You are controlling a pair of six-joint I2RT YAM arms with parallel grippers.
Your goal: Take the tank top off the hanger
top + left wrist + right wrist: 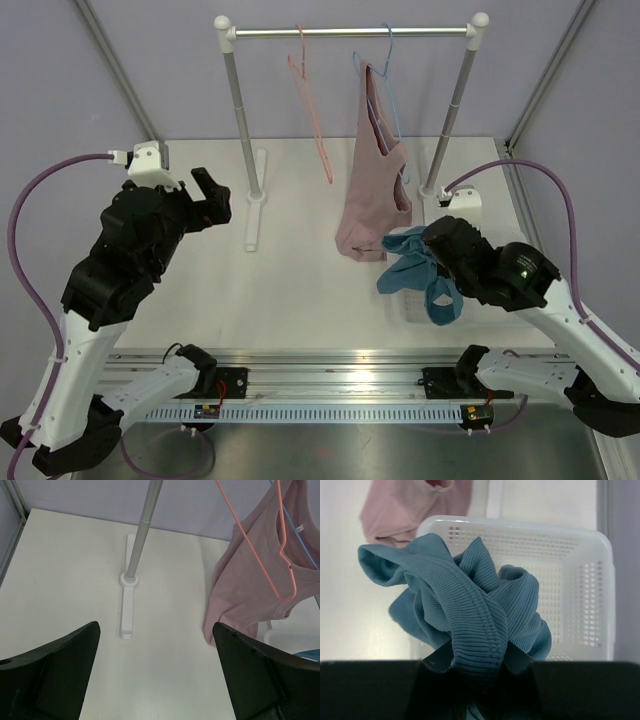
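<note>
The teal tank top [410,265] is off the rail and bunched in my right gripper [428,246], which is shut on a thick fold of it [470,595]. The right gripper's [477,655] fingertips are buried in the ribbed fabric. The bundle hangs over a white basket [580,555]. The pink hanger [312,110] hangs bare from the rail by its hook and also shows in the left wrist view [255,555]. My left gripper [210,190] hovers over the table at the left. In its own view the left gripper [155,627] is open with nothing between its fingers.
A dusty-pink top [370,190] hangs on a light-blue hanger [388,60] from the rack's rail [350,32]. The rack's left post [142,530] and its foot [255,200] stand ahead of my left gripper. The right post [450,110] stands behind the basket.
</note>
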